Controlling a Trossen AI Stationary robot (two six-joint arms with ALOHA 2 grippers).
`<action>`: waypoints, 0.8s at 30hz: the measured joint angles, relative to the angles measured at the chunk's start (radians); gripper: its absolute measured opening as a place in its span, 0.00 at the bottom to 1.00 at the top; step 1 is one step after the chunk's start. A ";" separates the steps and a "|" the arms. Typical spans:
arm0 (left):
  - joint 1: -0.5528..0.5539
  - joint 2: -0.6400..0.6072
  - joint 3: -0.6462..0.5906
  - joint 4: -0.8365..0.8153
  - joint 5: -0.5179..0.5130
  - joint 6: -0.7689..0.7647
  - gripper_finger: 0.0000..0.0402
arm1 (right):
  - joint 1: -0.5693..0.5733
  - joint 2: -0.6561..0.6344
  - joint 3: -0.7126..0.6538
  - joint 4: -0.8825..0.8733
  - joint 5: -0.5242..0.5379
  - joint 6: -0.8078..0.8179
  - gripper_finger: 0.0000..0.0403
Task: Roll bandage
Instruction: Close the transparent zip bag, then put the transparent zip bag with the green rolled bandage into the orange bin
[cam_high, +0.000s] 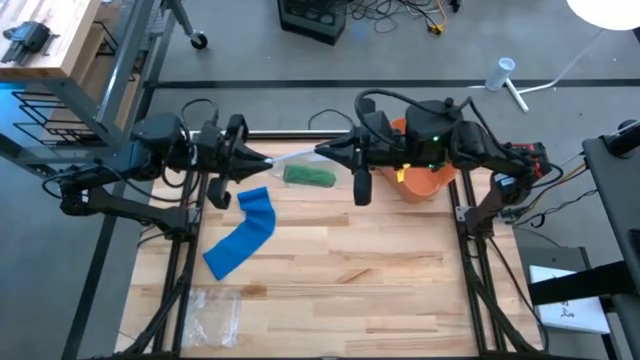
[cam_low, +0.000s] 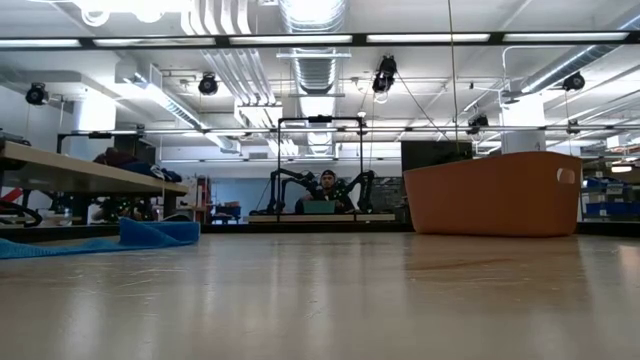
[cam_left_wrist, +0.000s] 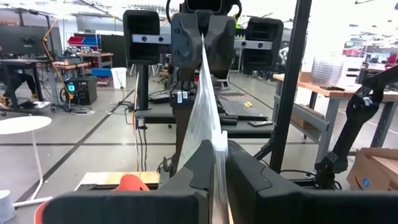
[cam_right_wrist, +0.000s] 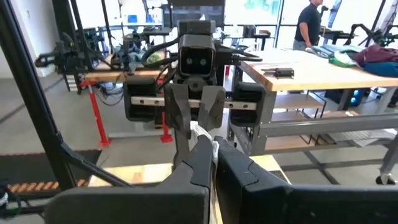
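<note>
A pale, see-through plastic bag is stretched between the two grippers above the far part of the table (cam_high: 400, 290); in the high view its upper edge is only a faint line. The left gripper (cam_high: 268, 160) is clenched on its left end and the right gripper (cam_high: 322, 151) is clenched on its right end, the tips facing each other a short way apart. The low view shows neither arm nor the bag. A blue bandage (cam_high: 243, 233) lies partly unrolled on the left half of the table, running from near the left arm toward the near-left; its end is hard to make out in the low view. A green roll (cam_high: 309, 176) is inside the bag, held up in the air. An orange bin (cam_high: 425, 180) at the far right is largely hidden under the right arm. Another clear plastic bag (cam_high: 215, 312) rests at the near-left corner. The middle and near-right boards are bare.
</note>
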 joint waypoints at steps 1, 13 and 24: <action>0.000 0.001 0.000 0.000 0.000 0.000 0.05 | 0.000 -0.004 0.000 -0.007 0.000 -0.001 0.01; 0.000 0.001 0.000 -0.006 0.000 0.000 0.06 | 0.000 -0.052 0.001 -0.072 0.001 0.001 0.01; 0.000 -0.018 0.000 -0.018 -0.009 -0.020 0.26 | -0.004 -0.060 0.002 -0.156 0.090 0.128 0.01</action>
